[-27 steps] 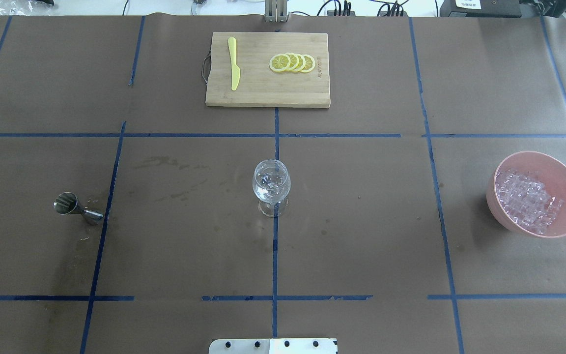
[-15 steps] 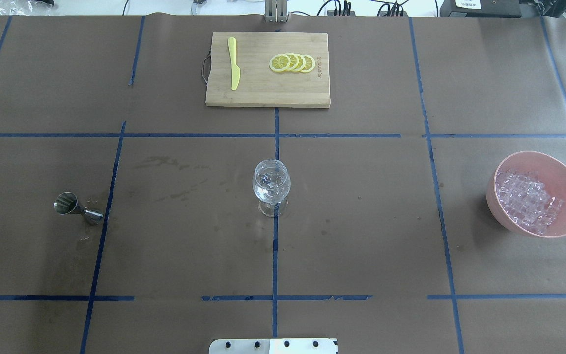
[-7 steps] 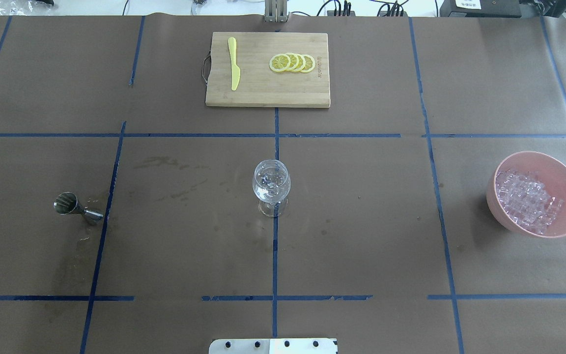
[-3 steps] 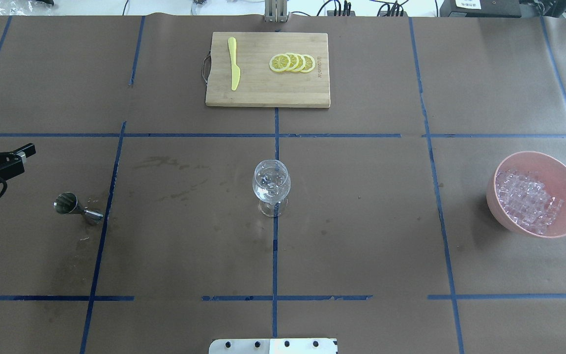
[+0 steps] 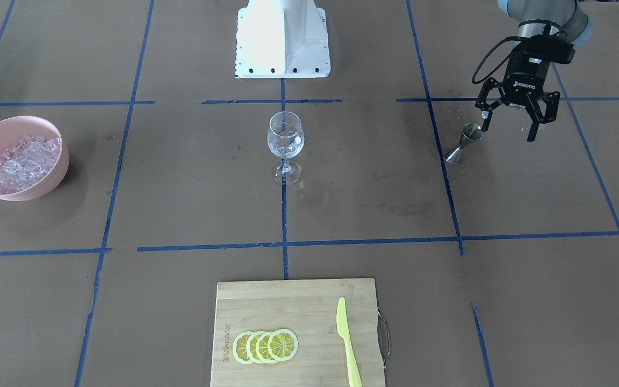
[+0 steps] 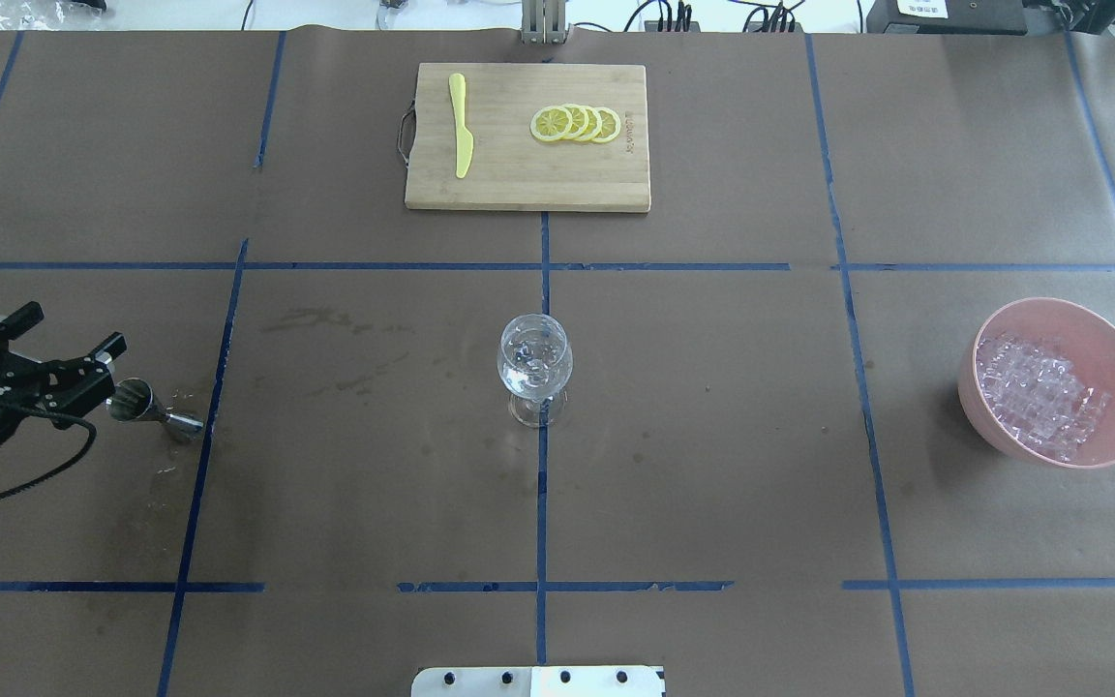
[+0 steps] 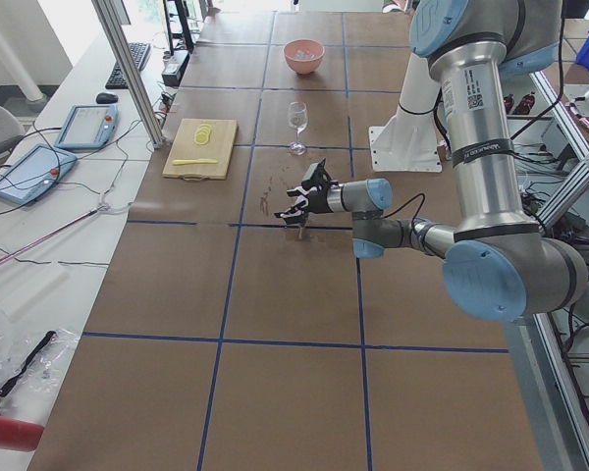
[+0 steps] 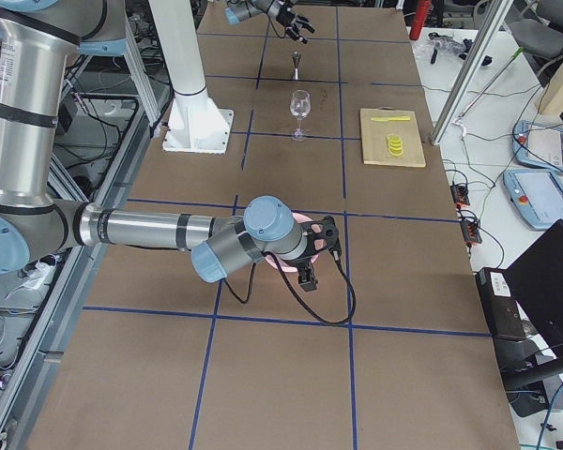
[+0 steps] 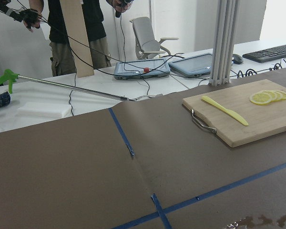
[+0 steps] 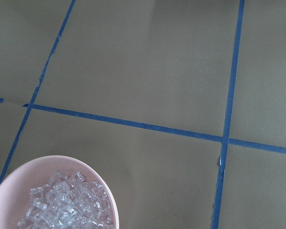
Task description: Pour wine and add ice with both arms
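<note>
1. Left arm (image 7: 481,147): silver-grey tube, light-blue joint caps, small printed label.
2. Left gripper (image 5: 508,131): black, white "ROBOTIQ" lettering; black cable (image 5: 482,63) loops at its eleven o'clock.
3. Pedestal (image 5: 282,37): white, boxy, dark screw holes.

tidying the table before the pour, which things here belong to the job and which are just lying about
Job: clear ice cubes in the pink bowl, stemmed wine glass, steel jigger, open left gripper.
Lying about: bamboo cutting board, yellow plastic knife, yellow lemon slices.
</note>
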### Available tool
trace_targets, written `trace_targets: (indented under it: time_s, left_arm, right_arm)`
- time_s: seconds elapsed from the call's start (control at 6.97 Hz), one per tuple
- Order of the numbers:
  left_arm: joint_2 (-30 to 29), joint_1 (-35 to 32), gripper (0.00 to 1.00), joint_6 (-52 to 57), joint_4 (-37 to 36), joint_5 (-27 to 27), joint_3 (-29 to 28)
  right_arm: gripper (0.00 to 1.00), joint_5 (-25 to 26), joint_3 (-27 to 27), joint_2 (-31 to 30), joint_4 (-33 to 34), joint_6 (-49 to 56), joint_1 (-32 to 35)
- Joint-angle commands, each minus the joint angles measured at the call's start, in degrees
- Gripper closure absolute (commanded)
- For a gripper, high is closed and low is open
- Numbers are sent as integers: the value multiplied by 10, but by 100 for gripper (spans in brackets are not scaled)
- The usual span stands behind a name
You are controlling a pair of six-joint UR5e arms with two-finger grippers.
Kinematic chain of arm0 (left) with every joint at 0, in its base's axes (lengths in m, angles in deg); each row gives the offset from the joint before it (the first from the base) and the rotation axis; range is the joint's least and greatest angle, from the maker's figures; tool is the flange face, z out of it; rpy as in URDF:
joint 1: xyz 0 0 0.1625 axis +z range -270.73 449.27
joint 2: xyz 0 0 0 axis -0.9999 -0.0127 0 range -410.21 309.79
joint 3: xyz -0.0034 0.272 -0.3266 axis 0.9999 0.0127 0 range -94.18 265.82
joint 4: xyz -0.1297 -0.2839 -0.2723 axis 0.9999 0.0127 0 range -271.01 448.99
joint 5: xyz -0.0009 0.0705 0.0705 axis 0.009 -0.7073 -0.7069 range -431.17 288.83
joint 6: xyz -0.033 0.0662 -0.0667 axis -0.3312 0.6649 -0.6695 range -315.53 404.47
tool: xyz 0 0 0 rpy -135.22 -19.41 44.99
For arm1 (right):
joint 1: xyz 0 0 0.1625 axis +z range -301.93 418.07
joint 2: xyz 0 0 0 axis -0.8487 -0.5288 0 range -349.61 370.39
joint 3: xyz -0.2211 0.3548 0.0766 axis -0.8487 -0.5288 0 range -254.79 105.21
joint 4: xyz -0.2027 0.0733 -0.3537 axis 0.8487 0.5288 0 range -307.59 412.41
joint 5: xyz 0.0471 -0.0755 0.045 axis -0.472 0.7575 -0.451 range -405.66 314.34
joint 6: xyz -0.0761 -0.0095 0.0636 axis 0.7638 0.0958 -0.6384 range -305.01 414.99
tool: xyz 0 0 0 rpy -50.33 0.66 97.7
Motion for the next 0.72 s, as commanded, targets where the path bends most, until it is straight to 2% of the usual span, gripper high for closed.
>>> trace_targets:
  time_s: [0.0, 0.57]
  left_arm:
    - [-8, 98, 0, -22, -2, -127, -8]
    - [-56, 138, 0, -67, -2, -181, -92]
  right_arm:
    - [0, 0, 0, 1, 0, 0, 0]
    - [0, 1, -1, 1, 0, 0, 0]
